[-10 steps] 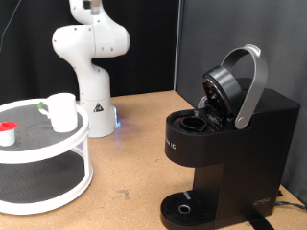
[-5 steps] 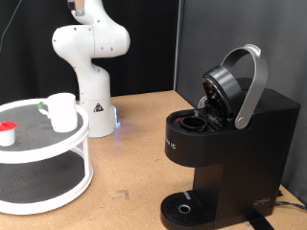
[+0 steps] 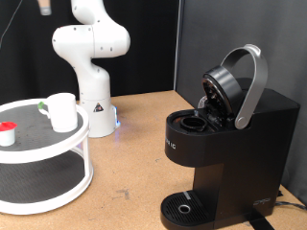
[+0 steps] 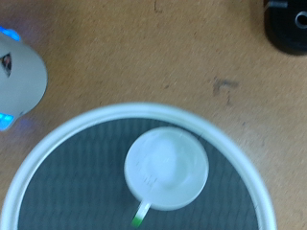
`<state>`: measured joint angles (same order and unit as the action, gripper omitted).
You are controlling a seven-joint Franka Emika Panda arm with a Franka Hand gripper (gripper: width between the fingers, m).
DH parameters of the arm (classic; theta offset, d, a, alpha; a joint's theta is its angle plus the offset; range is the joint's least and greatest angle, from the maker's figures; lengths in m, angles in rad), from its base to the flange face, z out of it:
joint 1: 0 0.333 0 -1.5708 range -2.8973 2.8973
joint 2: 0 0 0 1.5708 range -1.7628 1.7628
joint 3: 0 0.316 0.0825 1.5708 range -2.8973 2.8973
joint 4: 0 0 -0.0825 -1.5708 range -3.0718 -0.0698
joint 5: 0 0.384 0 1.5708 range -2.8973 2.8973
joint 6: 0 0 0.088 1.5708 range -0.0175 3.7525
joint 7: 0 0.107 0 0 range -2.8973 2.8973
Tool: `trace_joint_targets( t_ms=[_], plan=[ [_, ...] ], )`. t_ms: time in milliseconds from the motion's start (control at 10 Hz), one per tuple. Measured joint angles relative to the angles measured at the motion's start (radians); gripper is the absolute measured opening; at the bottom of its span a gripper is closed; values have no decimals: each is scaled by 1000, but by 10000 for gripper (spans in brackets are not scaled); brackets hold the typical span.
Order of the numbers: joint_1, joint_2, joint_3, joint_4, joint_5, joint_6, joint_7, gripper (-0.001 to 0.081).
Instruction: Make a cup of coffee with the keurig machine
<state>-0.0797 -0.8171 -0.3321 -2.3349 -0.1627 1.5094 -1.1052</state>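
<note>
The hand is out of frame above the cup point(image 4: 166, 170), its opening impossible to judge — the arm has climbed; the keurig machine point(image 3: 230, 144) stands lid up, drip tray bare — cup on its stand point(image 3: 67, 177)

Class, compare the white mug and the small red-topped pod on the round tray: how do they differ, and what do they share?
The mug is much larger than the pod. The mug is all white with a greenish handle; the pod has a red top and no handle. The mug sits near the tray's rim, the pod at the exterior view's left edge. Both are white-bodied, upright, on the top tier.
</note>
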Motion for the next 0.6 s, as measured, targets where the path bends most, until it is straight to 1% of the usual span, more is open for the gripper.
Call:
trace_joint_targets(
  t_ms=[200,400,500,600],
  plan=[
    [-12,7,-51,14,-60,-5,-48,808],
    [-15,16,-106,31,-85,-3,-88,808],
    [-14,28,-115,42,-85,-2,-95,808],
    [-14,27,-115,41,-85,-2,-95,808]
  ],
)
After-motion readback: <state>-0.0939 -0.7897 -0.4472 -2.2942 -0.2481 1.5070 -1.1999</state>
